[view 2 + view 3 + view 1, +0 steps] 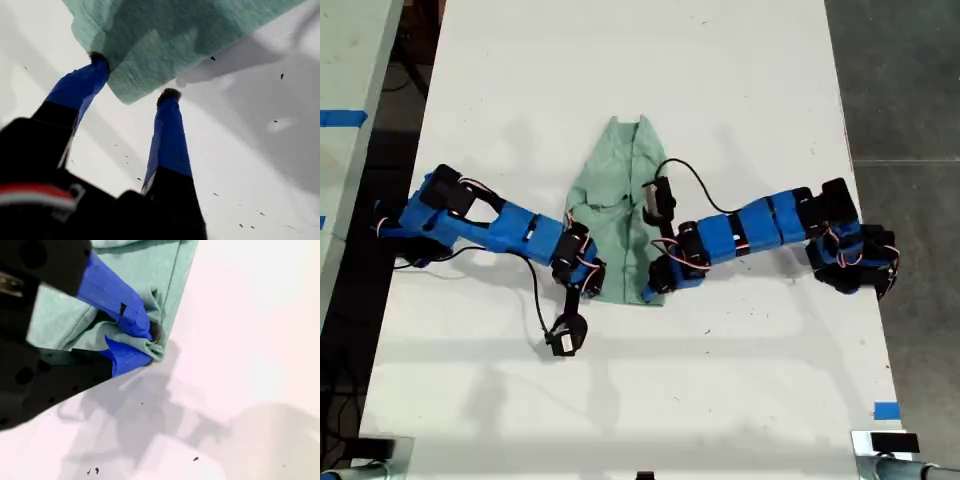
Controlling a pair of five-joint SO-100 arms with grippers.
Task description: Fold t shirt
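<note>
On the white table (740, 90), the arm at the exterior view's left carries my first gripper (134, 77), jaws apart astride a bottom corner of the t shirt (618, 210), which lies mid-table between both arms; toward the exterior view's right, my second gripper (145, 342) is clamped on the other bottom corner

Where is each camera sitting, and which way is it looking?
Exterior view: up high, looking straight down on the white table, the pale mint-green cloth t shirt and both blue arms.
First wrist view: rides on my first hand, looking along its open blue fingers at a shirt corner.
Second wrist view: rides on my second hand, which pinches a shirt corner.
Shared: all three show shirt and table.
</note>
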